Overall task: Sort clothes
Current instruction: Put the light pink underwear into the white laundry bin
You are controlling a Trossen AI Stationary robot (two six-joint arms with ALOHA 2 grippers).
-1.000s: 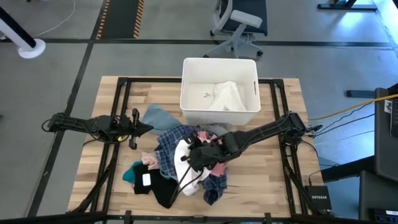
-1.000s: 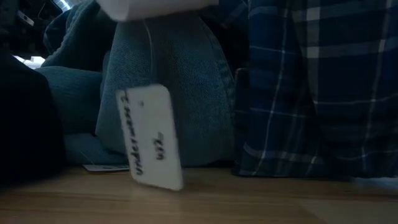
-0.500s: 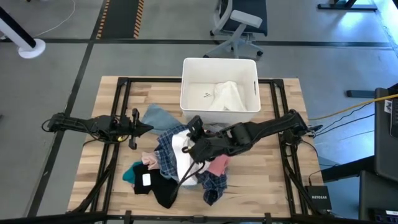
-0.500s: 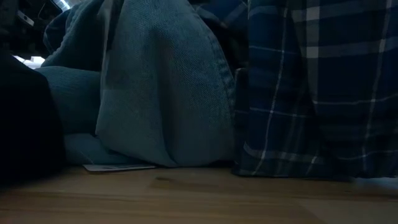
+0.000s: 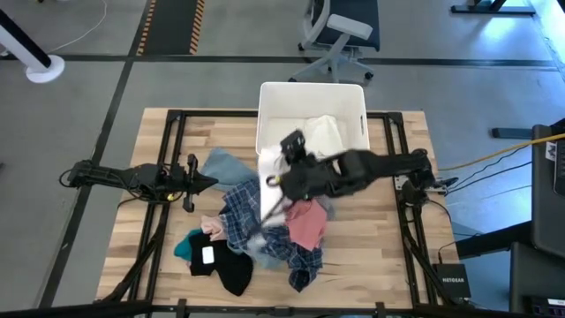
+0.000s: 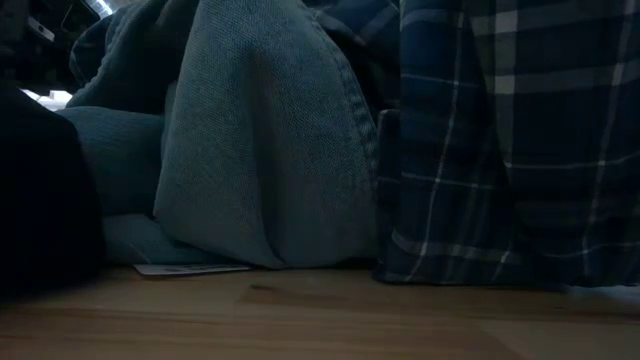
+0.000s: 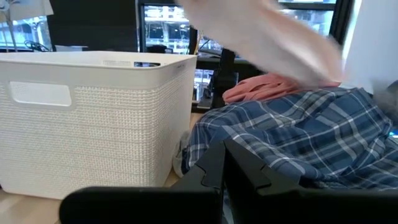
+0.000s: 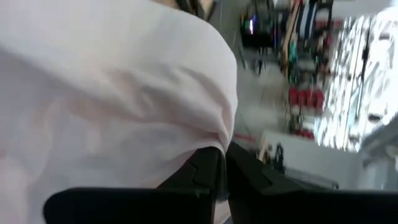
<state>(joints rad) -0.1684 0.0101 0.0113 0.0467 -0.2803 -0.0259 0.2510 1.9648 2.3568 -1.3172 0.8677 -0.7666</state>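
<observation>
Pale butcher-block wood tabletop [image 5: 371, 256], matt w/ visible plank seams; white rectangular plastic bin [image 7: 93, 118], woven-look textured walls, smooth rim. Soft thin white cloth garment [image 8: 106, 93], pinched betw. matt black right gripper [image 8: 222, 163] fingers; blue-and-white plaid woven shirt [image 7: 311, 134], pink fabric piece [image 5: 305, 221], coarse twill blue-grey denim-like garment [image 6: 260, 150]. Dark matt metal arms & frame tubes [image 5: 168, 159].

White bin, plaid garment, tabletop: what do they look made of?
White bin: looks like moulded plastic, matte, with a woven-look texture on its walls and a smooth rim.
Plaid garment: soft woven cloth, probably cotton flannel; it folds and drapes, and the blue-and-white check seems woven in.
Tabletop: wood, likely butcher block; pale strips with visible grain, low sheen.
</observation>
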